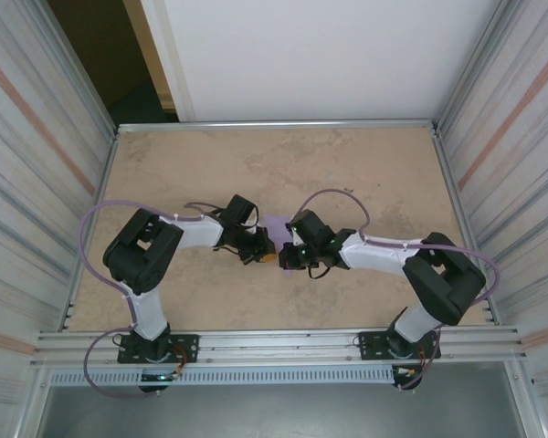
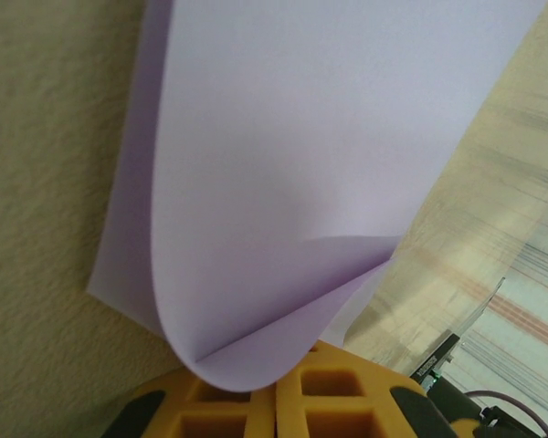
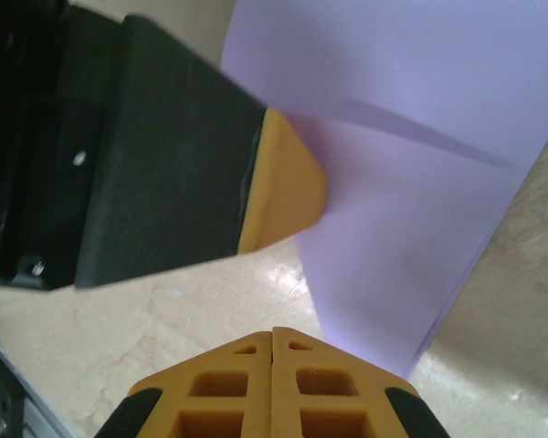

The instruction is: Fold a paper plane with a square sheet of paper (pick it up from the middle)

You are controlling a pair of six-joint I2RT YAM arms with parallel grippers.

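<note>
The two arms are meeting over the middle of the table (image 1: 365,173), their wrists turned in toward each other. Between them the square sheet of paper (image 1: 276,222) is lying folded and mostly flat on the table, and from above only a small lavender patch of it is showing past the wrists.

The left gripper (image 1: 266,255) is keeping its fingers (image 2: 333,401) pressed together, with no gap along the seam between the yellow pads. In the left wrist view the sheet is curling in a soft loop right at those fingertips. One layer is rising to the left and the other is sweeping up to the right, so the fingers are looking closed on the bent lower edge of the paper. In the right wrist view the same gripper is appearing side-on as a black finger with an orange tip, and that tip is touching the face of the sheet.

The right gripper (image 1: 289,256) is also holding its fingers (image 3: 228,397) fully together. The lower corner of the sheet is showing just beside their tips. Whether it is touching them cannot be told. A shallow crease is running slantwise across the upper part of the paper.
</note>
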